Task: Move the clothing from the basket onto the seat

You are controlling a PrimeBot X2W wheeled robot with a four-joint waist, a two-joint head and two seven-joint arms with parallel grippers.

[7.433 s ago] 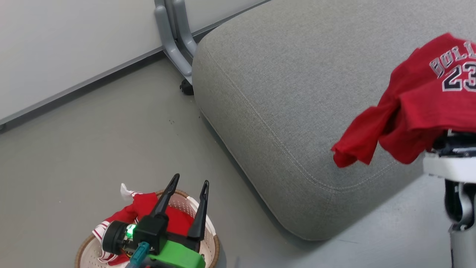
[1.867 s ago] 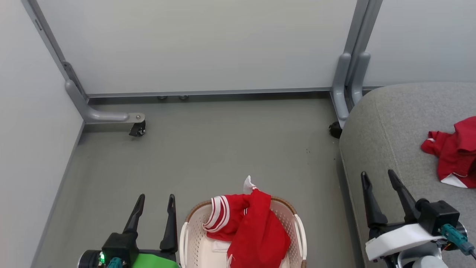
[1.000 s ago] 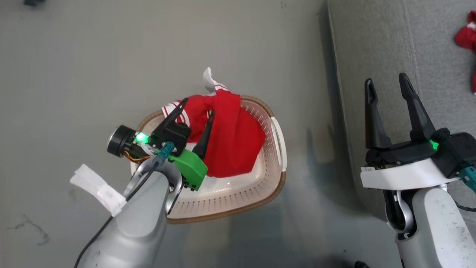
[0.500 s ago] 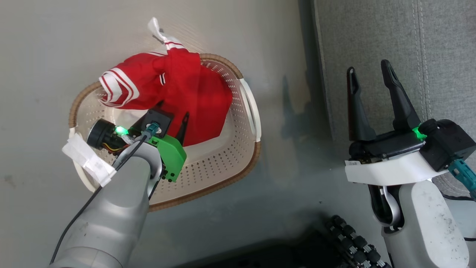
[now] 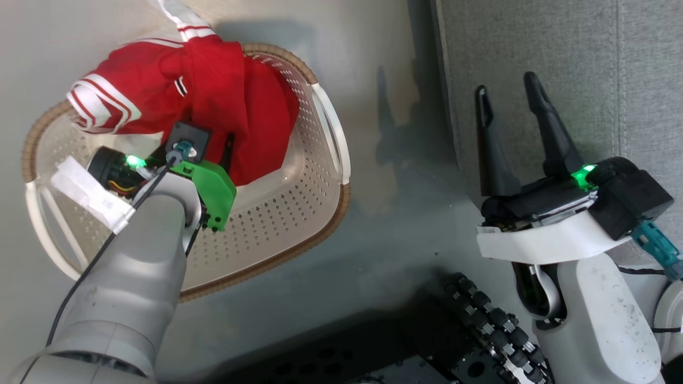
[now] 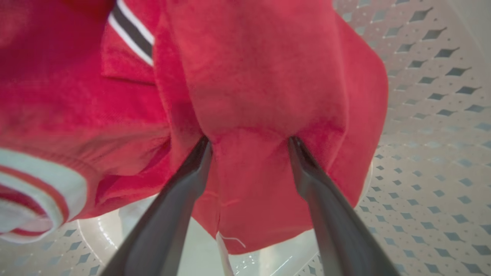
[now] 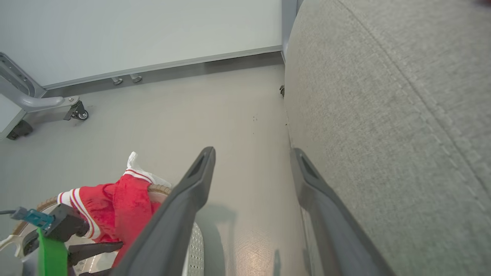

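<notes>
The job is unfinished: the clothing (image 5: 213, 90) lies heaped at the far end of the basket (image 5: 277, 213), a striped cuff draped over the rim, and none of it is lifted yet. The left claw (image 6: 248, 140) is down inside the basket, jaws wide apart, its 2 fingers pressed into the red cloth with a fold between them, not pinched. What is left, I judge: close on that fold, lift, carry it across and drop it on the seat (image 5: 587, 64), where a bit of red cloth already shows. The right claw (image 5: 507, 82) hangs open and empty over the seat's edge. Count: 1 basket, 1 seat, 2 claws, 1 red heap in the basket; whether that heap is 1 garment or more I cannot tell
</notes>
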